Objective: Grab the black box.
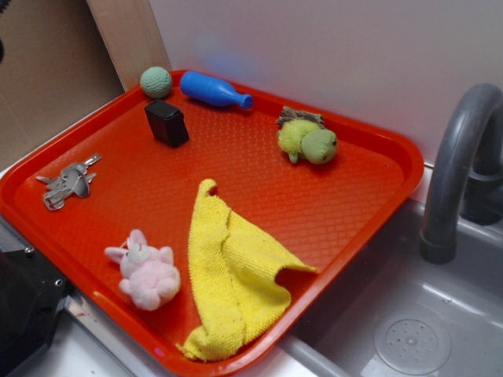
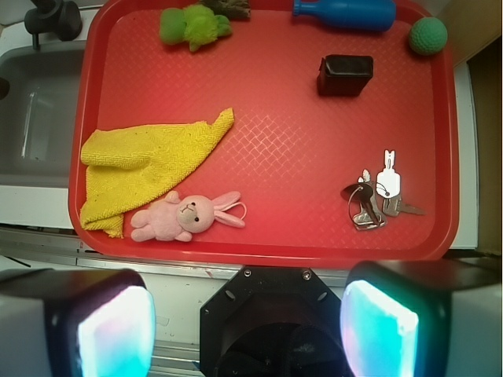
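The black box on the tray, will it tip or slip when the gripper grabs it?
The black box looks rigid with flat sides, so it probably grips firmly. It stands slightly taller than wide, so a nudge might topple it. The textured red tray should limit sliding.

Exterior: raised, oblique, near the red tray (image 1: 346, 236), sink at right
Wrist: straight down from above the tray's near edge, farther off
Shared: whole tray (image 2: 267, 157) and its contents

blue bottle (image 2: 344, 13) top cropped, faucet (image 1: 464, 169) cut off
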You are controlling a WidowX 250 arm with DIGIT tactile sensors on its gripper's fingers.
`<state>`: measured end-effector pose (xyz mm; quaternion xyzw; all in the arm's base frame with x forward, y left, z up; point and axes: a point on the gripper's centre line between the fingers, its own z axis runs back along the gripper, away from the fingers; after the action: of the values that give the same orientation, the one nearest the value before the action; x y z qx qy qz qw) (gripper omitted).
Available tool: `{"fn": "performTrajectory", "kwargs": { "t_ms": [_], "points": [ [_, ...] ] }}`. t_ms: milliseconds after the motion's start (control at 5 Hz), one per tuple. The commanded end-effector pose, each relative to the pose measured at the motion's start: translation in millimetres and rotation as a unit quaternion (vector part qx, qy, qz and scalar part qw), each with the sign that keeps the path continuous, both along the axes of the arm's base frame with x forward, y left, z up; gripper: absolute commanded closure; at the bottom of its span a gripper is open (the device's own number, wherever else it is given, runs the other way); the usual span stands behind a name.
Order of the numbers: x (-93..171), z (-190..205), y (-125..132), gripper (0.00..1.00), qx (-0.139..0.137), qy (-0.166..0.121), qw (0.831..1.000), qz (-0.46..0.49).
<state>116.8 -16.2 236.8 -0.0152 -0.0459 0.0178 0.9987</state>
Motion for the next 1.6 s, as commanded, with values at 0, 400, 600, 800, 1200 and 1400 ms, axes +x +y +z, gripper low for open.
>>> {"fn": "performTrajectory", "kwargs": {
  "t_ms": [0,400,600,800,1200,1400],
  "points": [
    [0,0,0,0.0,0.0,0.0,1.0,0.0],
    [63,-49,52,0.0,0.026,0.035,0.996,0.074],
    [97,-64,67,0.0,0.031,0.02,0.982,0.184],
    [129,-72,74,0.0,0.036,-0.028,0.951,0.307],
    [151,-93,103,0.0,-0.028,-0.087,0.841,0.533],
    [145,-123,123,0.0,-0.086,-0.131,0.76,0.631]
  ]
}}
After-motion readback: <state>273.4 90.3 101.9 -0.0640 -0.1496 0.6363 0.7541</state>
